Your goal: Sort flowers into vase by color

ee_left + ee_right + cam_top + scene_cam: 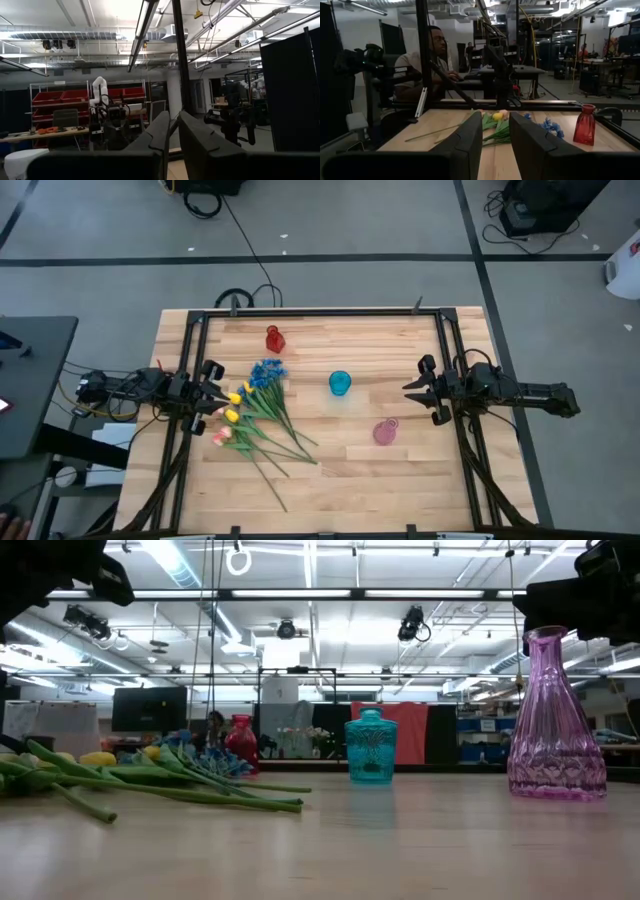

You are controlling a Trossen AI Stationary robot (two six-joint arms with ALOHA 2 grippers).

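Observation:
The flowers [255, 415] lie in a heap on the left half of the table, their stems fanned toward the near edge. Blue blossoms [267, 372] are farthest, then yellow tulips [233, 408], then pink tulips [222, 437]. The low view shows the flowers [150, 775] flat on the wood. A red vase [274, 338], a teal vase [340, 383] and a pink vase [385, 432] stand upright. My left gripper [222, 393] hovers at the heap's left edge, its fingers [195, 145] a narrow slit apart, nothing between them. My right gripper [408, 388] hovers right of the teal vase, open and empty.
A dark metal frame [320, 312] runs along the table's far edge and down both sides. A person [427, 55] sits beyond the table's left edge. Bare wood [400, 470] lies near the front right.

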